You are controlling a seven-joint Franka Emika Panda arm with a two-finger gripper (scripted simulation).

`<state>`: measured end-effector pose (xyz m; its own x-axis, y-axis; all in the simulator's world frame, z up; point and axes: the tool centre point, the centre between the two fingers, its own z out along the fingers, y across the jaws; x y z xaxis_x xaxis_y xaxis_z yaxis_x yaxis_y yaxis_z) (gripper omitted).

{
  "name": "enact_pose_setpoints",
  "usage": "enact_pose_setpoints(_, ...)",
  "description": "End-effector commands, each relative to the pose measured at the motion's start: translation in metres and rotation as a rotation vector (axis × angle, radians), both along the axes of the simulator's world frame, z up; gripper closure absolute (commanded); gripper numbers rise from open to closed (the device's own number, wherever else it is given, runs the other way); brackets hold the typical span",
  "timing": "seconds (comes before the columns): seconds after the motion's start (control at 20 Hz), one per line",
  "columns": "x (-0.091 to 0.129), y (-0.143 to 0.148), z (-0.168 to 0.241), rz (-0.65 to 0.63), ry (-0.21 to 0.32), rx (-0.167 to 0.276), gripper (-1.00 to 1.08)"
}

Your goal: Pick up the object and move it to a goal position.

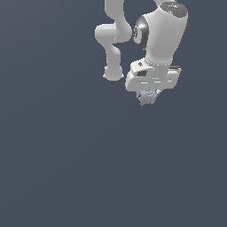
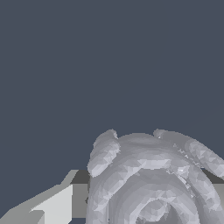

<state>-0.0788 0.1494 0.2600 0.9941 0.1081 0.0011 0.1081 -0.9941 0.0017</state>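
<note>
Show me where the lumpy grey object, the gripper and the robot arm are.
object (image 2: 153,183): wrist view, ridged middle.
gripper (image 1: 148,96): exterior view, between the fingertips.
robot arm (image 1: 166,35): exterior view, white upper housing.

In the exterior view the robot arm (image 1: 162,35) is running off the top edge, and the gripper (image 1: 148,95) is covering only the top of the object (image 1: 144,99), so whether the jaws are touching it is too small to tell. In the wrist view the object (image 2: 148,179) is spilling past the picture's edge, hiding one finger while the other finger (image 2: 52,205) is showing only partly.
</note>
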Motion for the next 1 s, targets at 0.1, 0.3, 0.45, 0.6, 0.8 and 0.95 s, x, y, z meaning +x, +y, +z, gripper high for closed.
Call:
enact_pose_setpoints(0.1, -0.017, 0.01, 0.045, 0.0, 0.0, 0.0, 1.08)
enact_pose_setpoints(0.3, -0.029, 0.018, 0.079, 0.0, 0.001, 0.0, 1.08)
enact_pose_setpoints(0.45, -0.036, 0.023, 0.1, 0.0, 0.001, 0.001, 1.08)
enact_pose_setpoints(0.6, -0.041, 0.027, 0.116, 0.0, 0.001, 0.001, 1.08)
enact_pose_setpoints(0.8, -0.044, 0.031, 0.129, 0.0, 0.001, 0.001, 1.08)
enact_pose_setpoints(0.95, -0.045, 0.032, 0.134, -0.001, 0.001, 0.002, 1.08)
